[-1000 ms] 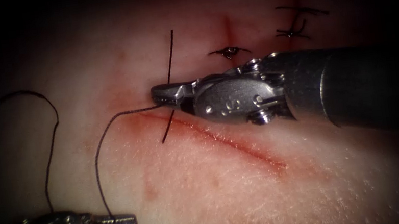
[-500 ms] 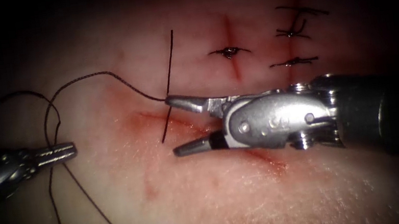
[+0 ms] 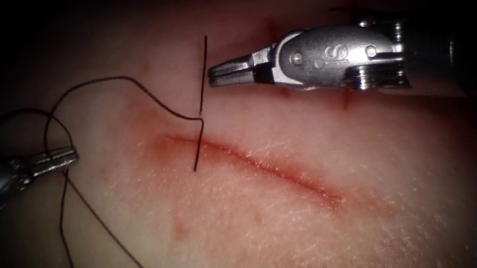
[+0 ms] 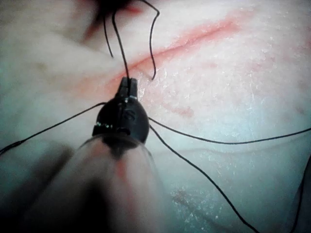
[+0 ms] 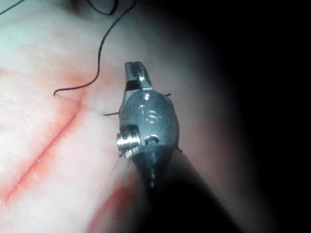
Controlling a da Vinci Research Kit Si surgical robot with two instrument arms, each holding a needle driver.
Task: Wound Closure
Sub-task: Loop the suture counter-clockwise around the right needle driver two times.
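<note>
The cut runs slantwise across the tissue, rimmed with red fluid. A thin straight dark strand crosses the cut's left end; I cannot tell whether it is thread or the needle seen edge-on. Dark thread leaves it at mid-length and arcs left to my left tool, which is shut on the thread left of the cut. Up close, the thread rises from those jaws. My right tool hovers above the cut with its tips beside the strand, shut and holding nothing.
Loose thread trails from the left tool down to the lower edge, and a loop lies at the far left. A small red mark sits below the cut. The right tool's shaft covers the upper right of the tissue.
The right tool let go of the thread at the cut's left end, opened, then rose away from the cut and shut. The left tool moved up and left, drawing the thread with it.
</note>
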